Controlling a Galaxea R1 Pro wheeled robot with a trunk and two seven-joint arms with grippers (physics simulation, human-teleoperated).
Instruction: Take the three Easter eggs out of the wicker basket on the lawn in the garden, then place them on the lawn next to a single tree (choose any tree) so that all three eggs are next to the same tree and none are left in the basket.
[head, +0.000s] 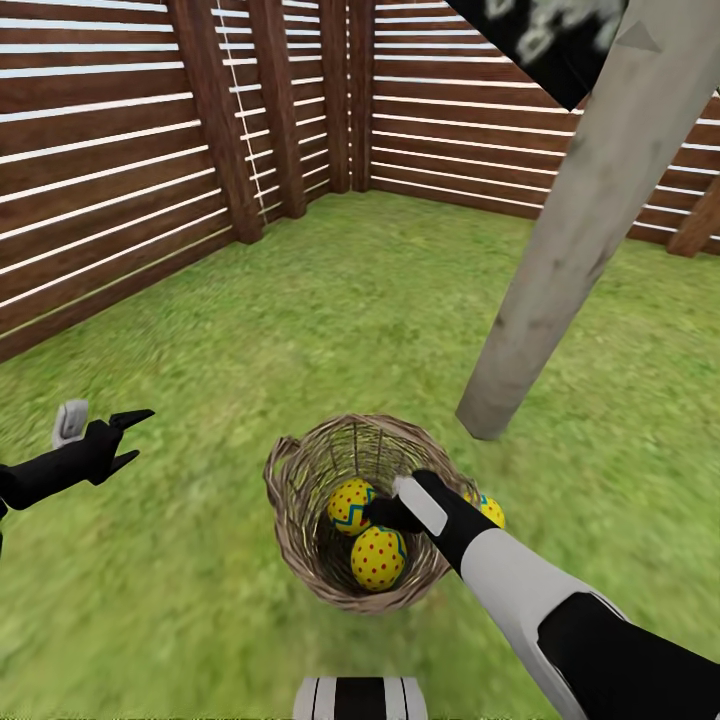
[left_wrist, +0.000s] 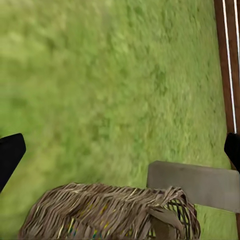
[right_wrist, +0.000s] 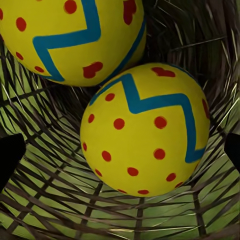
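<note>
The wicker basket (head: 300, 490) stands on the lawn (head: 330, 300) close in front of me. Two yellow Easter eggs (head: 347, 503) (head: 378, 558) lie inside it. A third egg (head: 492, 511) peeks out by the basket's right rim, partly behind my right arm, near the base of the tree (head: 580, 220). My right gripper (head: 385, 515) reaches down into the basket. In the right wrist view it (right_wrist: 120, 150) is open, with one egg (right_wrist: 145, 130) between its fingertips and another egg (right_wrist: 70, 35) beyond. My left gripper (head: 130, 436) hovers open over grass left of the basket (left_wrist: 110, 212).
A reddish-brown slatted fence (head: 110, 170) bounds the garden on the left and at the back, meeting in a corner. The pale trunk (left_wrist: 195, 185) leans up right of the basket. Open grass stretches between basket and fence.
</note>
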